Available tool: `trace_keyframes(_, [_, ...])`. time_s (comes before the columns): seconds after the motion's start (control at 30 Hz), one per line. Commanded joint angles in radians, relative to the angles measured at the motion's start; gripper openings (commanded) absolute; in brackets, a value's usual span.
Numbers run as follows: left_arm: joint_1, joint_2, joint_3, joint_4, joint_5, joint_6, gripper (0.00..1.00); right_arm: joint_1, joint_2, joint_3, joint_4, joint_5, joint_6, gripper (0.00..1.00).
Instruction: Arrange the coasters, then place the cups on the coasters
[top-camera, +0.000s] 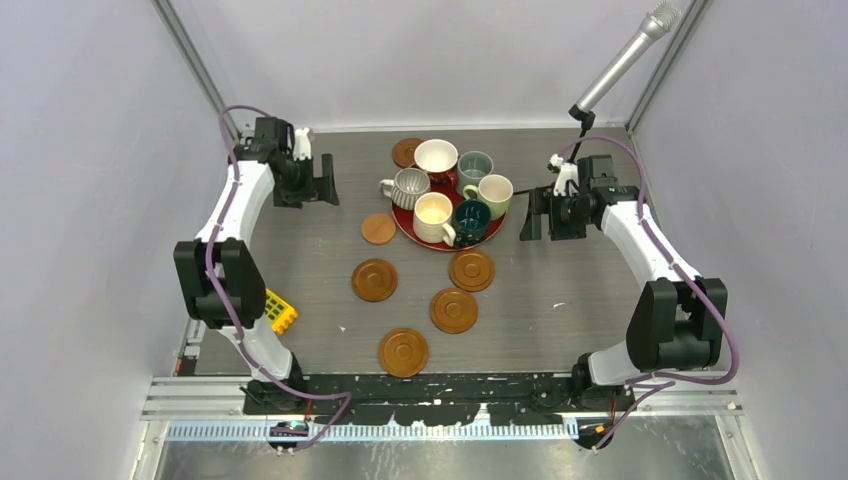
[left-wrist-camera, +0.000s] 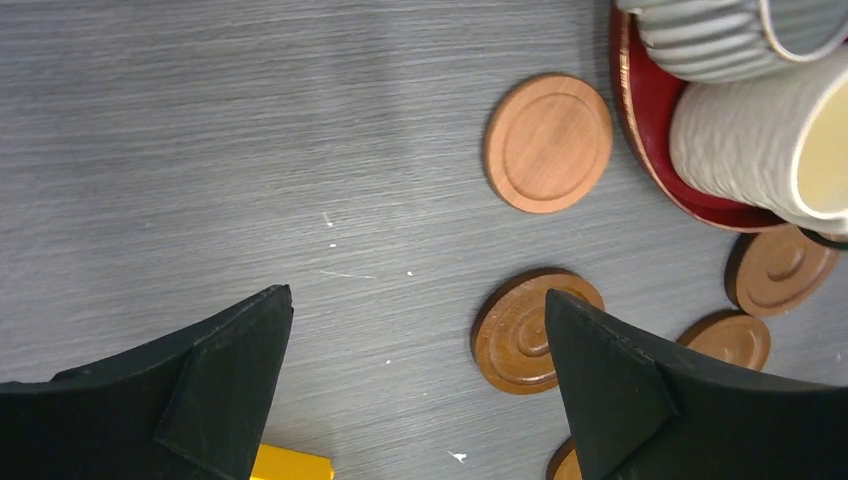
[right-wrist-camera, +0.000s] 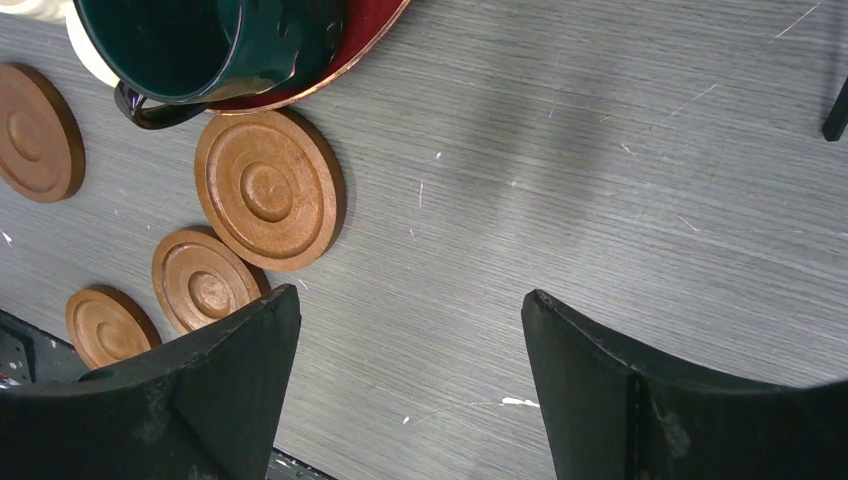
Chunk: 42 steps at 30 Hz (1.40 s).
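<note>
Black wedge-shaped fingers of the left pincer (left-wrist-camera: 417, 300), spread wide and holding nothing; it hovers over the table (left-wrist-camera: 200, 150), left of the tray (left-wrist-camera: 640, 125); right pincer (right-wrist-camera: 410, 293), same build, likewise released and empty, right of the tray.

Coasters, six: flat round wooden discs, brown, turned with ring grooves; pale coaster (top-camera: 379, 228), smoother-faced, just beside the tray's left rim; far coaster (top-camera: 407, 152) at the tray's back-left edge; near-rim coaster (top-camera: 472, 270) just beside the tray's front; left coaster (top-camera: 374, 280), middle coaster (top-camera: 454, 310) and nearest coaster (top-camera: 403, 352) loose on the table, in no order.

Cups, six: glazed ceramic, handled; ribbed cup (top-camera: 405, 187), white cup (top-camera: 436, 158), grey-blue cup (top-camera: 474, 168), green cup (top-camera: 492, 192), cream cup (top-camera: 433, 215), teal cup (top-camera: 470, 220); all crowded on the tray, none on a coaster.

Tray: round, glossy red, thin coppery rim.

Table: grey wood-grain, matt, lightly scratched.

Step, as judged: arranging the coasters, not yet begun; the next move likely calls for a low descent, fingers straddling one thin disc lying flush on the table.
</note>
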Motion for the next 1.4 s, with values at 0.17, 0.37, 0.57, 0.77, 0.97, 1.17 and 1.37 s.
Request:
trace_keyframes(0.17, [-0.271, -0.208, -0.107, 0.044, 0.238, 0.403, 1.0, -0.006, -0.06, 0.045, -0.03, 0.023, -0.002, 0.87])
trace_keyframes(0.37, [-0.642, -0.257, -0.218, 0.131, 0.297, 0.668, 1.0, -0.069, -0.059, 0.087, -0.087, -0.007, 0.025, 0.87])
trace_keyframes(0.57, [-0.924, -0.024, -0.091, 0.196, 0.234, 0.753, 1.0, -0.116, -0.083, 0.078, -0.098, -0.011, 0.085, 0.87])
trace_keyframes(0.77, [-1.004, 0.235, 0.147, 0.165, 0.225, 0.807, 1.0, -0.196, -0.079, 0.106, -0.139, -0.034, 0.107, 0.87])
trace_keyframes(0.97, [-1.018, 0.479, 0.453, 0.031, 0.206, 0.817, 1.0, -0.27, -0.05, 0.15, -0.194, -0.063, 0.11, 0.87])
trace_keyframes(1.17, [-1.025, 0.599, 0.527, 0.042, 0.183, 0.813, 1.0, -0.297, -0.039, 0.171, -0.234, -0.066, 0.086, 0.87])
trace_keyframes(1.37, [-1.017, 0.637, 0.494, 0.053, 0.116, 0.79, 1.0, -0.315, -0.025, 0.2, -0.272, -0.069, 0.063, 0.87])
